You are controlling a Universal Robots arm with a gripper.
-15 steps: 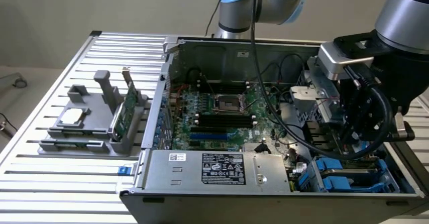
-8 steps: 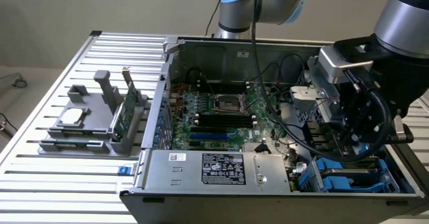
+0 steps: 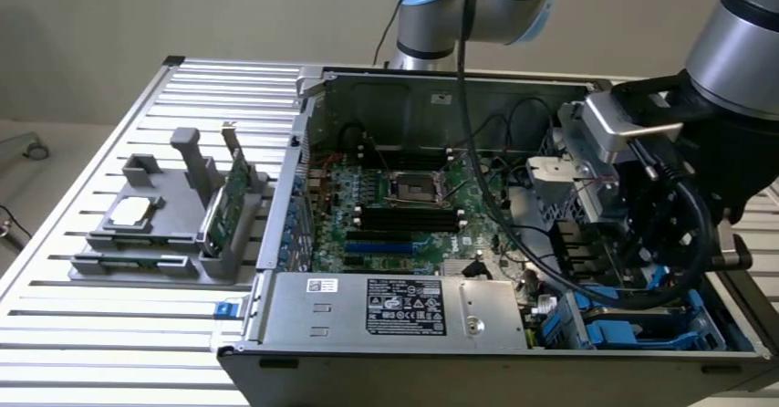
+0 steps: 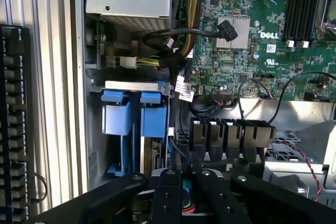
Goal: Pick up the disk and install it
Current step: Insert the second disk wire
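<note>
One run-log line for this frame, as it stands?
arm: inside open computer case, drive-bay corner | gripper: fingers nearly closed, above blue drive carriers | disk: partly seen in blue carrier | motherboard: untouched

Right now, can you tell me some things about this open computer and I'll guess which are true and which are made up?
1. The computer case lies open with its green main board showing. True.
2. The gripper hangs over the grey rack outside the case. False: it is inside the case, at the corner with the blue drive holders.
3. A green card stands on edge in the grey rack at the exterior view's left. True.
4. The silver box with the white and black labels sits on the rack. False: it sits inside the case, along its front edge.
5. Black cables run across the main board. True.
</note>
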